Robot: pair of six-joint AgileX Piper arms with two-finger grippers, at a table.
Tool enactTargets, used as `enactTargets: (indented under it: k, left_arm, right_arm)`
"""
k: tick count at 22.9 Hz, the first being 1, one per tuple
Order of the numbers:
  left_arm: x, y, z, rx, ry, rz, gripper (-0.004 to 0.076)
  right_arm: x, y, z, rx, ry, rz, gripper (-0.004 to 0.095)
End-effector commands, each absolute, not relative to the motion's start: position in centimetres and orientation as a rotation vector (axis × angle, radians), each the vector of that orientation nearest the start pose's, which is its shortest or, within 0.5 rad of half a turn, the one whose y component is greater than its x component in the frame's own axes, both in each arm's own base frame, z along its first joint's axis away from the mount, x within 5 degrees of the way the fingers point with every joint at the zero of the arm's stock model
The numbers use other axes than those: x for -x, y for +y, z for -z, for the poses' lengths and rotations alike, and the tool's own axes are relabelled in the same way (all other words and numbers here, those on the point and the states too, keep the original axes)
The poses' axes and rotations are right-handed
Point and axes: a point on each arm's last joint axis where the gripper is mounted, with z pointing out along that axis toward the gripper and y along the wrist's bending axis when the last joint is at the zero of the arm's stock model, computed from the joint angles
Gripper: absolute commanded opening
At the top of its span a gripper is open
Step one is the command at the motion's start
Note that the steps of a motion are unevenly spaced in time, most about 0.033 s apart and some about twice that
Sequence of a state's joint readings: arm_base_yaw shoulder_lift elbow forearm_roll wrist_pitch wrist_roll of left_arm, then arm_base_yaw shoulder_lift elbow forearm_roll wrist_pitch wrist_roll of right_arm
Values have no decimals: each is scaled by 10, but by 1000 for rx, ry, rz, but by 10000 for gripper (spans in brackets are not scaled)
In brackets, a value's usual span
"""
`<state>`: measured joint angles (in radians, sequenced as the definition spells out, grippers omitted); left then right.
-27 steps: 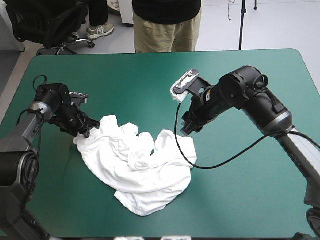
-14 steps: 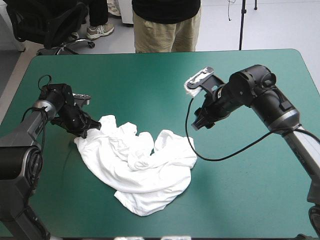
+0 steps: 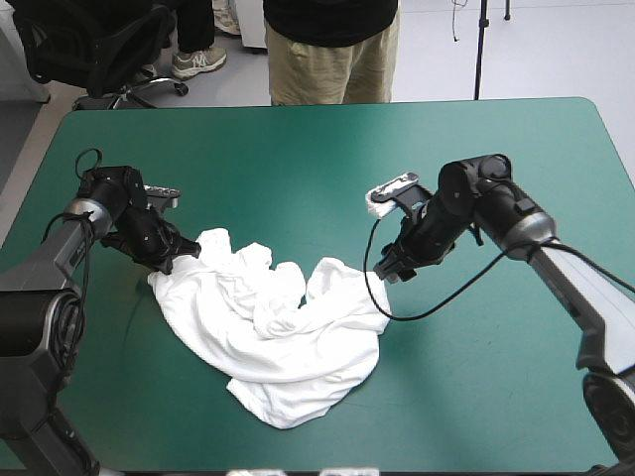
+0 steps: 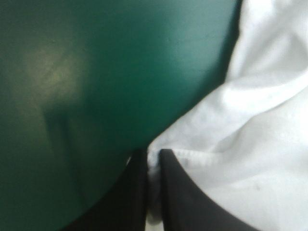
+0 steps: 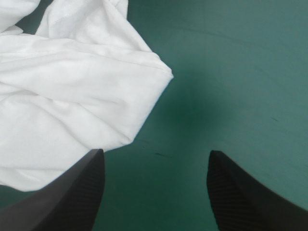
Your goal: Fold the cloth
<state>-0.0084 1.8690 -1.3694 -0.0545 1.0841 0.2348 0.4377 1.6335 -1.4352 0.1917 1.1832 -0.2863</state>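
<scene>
Across the middle of the table point(image 3: 466, 397), on its teal-green cover point(image 3: 298, 159), the white T-shirt point(image 3: 283, 337) lies as a crumpled heap, somewhat left of centre and stretching toward the near edge. Its cloth bunches in ridges through the centre, with a smoother lobe at the near side and a folded corner on the right.

The left arm point(image 3: 64, 243) comes in low from the table's left edge, elbow bent, wrist close to the cover, aimed at the heap's far-left corner. The right arm point(image 3: 516, 213) reaches in from the right, its forearm sloping down toward the heap's right-hand corner.

The left gripper point(image 3: 179, 260) is pinching the T-shirt. In the left wrist view its black fingers point(image 4: 180, 192) stand all but together, a hemmed edge of white cloth caught in the narrow slit between them, while the rest of the cloth spreads ahead and to one side.

The right gripper point(image 3: 390, 273) hovers just beside the right-hand corner with its fingers spread wide — bare cover shows between them in the right wrist view. The cloth's corner lies ahead of one finger; whether that finger touches it I cannot tell.
</scene>
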Motion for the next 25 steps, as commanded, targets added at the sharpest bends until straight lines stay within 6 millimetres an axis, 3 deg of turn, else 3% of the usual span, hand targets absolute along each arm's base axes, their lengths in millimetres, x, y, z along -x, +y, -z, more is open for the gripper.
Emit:
enactTargets:
  k: [1, 8, 10, 14, 16, 18, 21, 25]
  left_arm:
    - [-369, -9, -217, -314, 2977, 73, -15]
    - [-369, -10, -218, -302, 2976, 97, -15]
    - [-369, -10, -218, -302, 2976, 97, -15]
    - [-370, -10, -218, -306, 2963, 94, -15]
    - [-369, -10, -225, -302, 2934, 89, -15]
    - [-366, -10, -243, -298, 2874, 79, -15]
    - [-357, -10, -302, -291, 2706, 54, -15]
    - [-335, -11, -378, -275, 2480, 43, -15]
  right_arm:
    - [-302, 169, -308, 950, 2657, -350, 577]
    - [-327, 191, -250, 948, 2759, -449, 572]
    - [-330, 194, -236, 951, 2795, -471, 454]
    - [-330, 196, -231, 1077, 2760, -497, 15]
    - [-332, 195, -244, 1082, 2713, -468, 4]
    - [-332, 192, -274, 1048, 2617, -418, 3]
    - [-317, 177, -349, 999, 2436, -313, 1]
    - [-293, 156, -414, 946, 2267, -192, 1]
